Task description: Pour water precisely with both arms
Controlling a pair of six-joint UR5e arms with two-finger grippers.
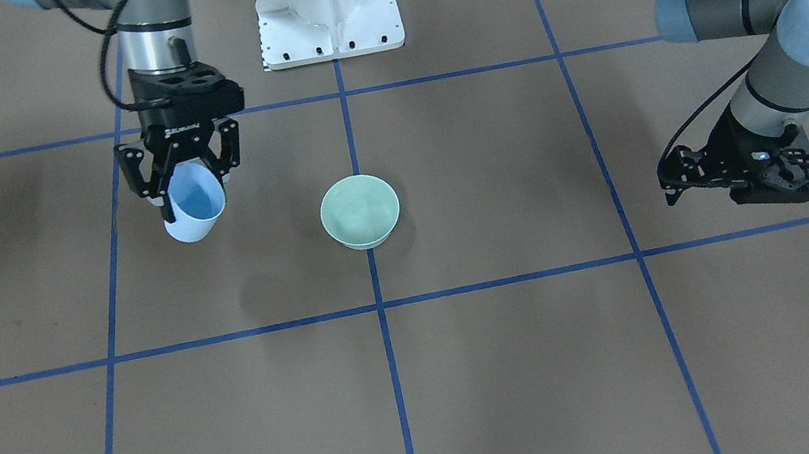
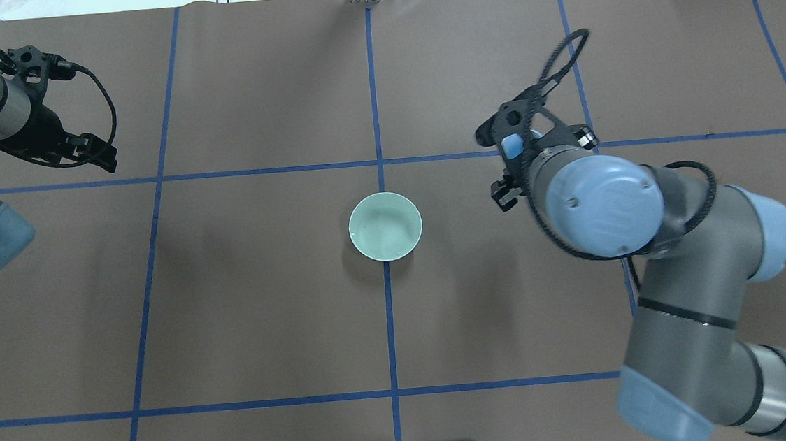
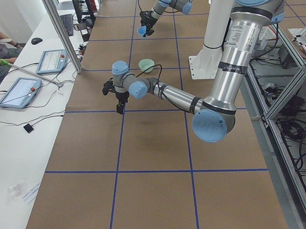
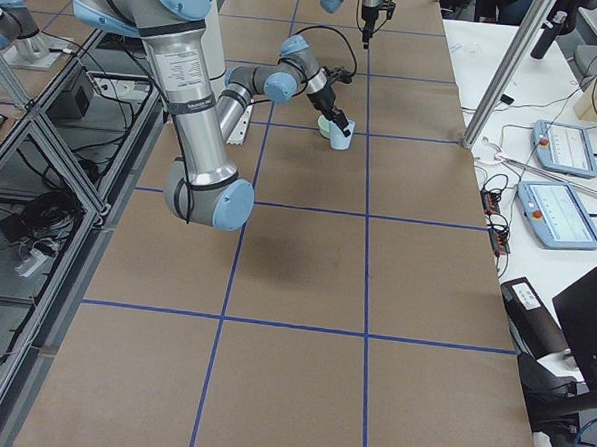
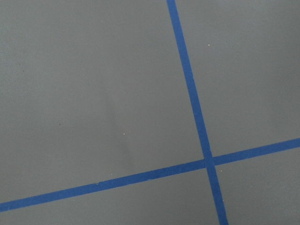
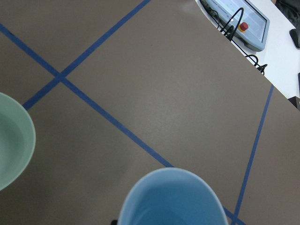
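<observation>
My right gripper (image 1: 195,200) is shut on a light blue cup (image 1: 195,211) and holds it above the table, tilted with its mouth towards the front camera. The cup also shows in the overhead view (image 2: 512,144) and the right wrist view (image 6: 171,199). A mint green bowl (image 1: 360,210) stands on the centre tape line (image 2: 385,226), apart from the cup and towards the table's middle. My left gripper (image 1: 674,175) hangs over bare table far on the other side (image 2: 97,154). It looks open and holds nothing.
The white bolted pedestal (image 1: 326,6) stands at the robot's edge. Blue tape lines (image 5: 192,93) divide the brown table into squares. Operator tablets (image 6: 243,18) and cables lie past the far table edge, beside aluminium posts (image 3: 61,32).
</observation>
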